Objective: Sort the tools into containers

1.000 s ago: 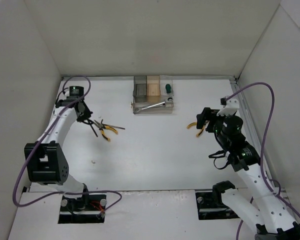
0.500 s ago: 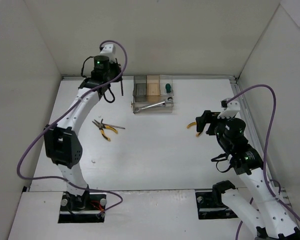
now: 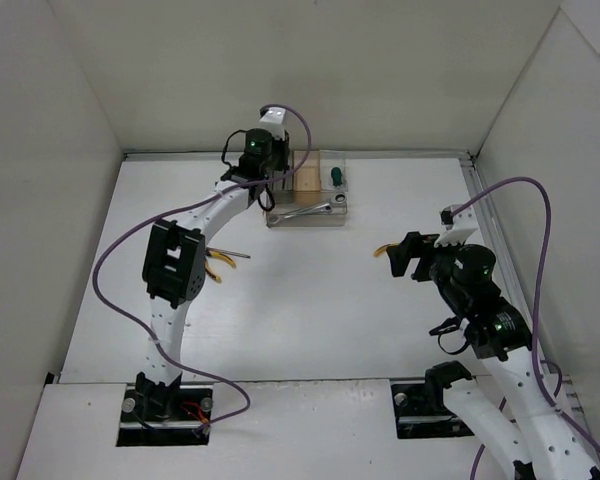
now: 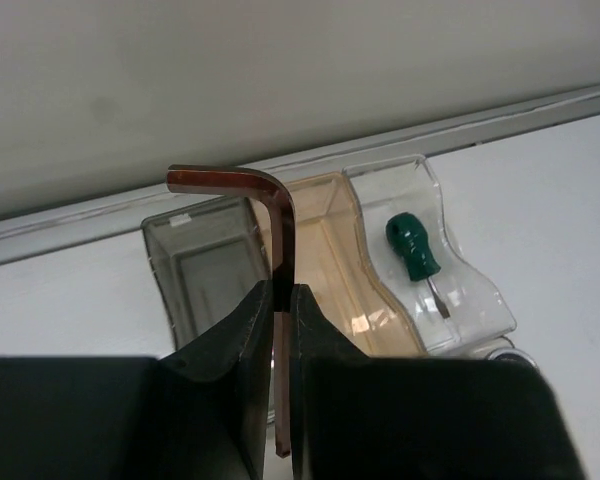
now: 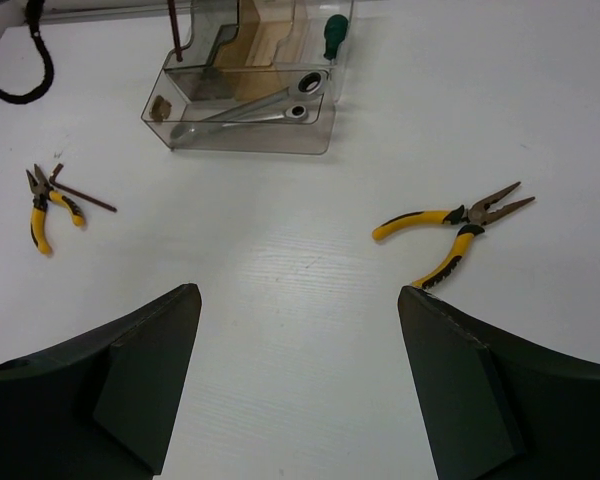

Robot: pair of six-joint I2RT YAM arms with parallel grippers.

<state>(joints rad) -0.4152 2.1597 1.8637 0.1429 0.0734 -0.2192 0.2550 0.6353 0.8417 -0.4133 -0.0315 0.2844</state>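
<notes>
Hex key (image 4: 277, 215): upright in left gripper (image 4: 280, 300), short leg on top.
Left gripper: clenched on it; organizer box (image 4: 460, 290) just beyond fingertips.
Right gripper (image 5: 295, 295): jaws spread wide.
Yellow-handled pliers (image 5: 450, 225): on table ahead of right gripper, slightly right.
Wrench (image 5: 245, 112): in box's front tray.

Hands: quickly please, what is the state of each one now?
Left hand: closed on the hex key.
Right hand: open, holding nothing.

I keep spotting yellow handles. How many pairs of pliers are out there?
2. One pair of pliers lies at left beside a thin dark rod; the other pair lies at right, near the right gripper. None shows inside the organizer box.
</notes>
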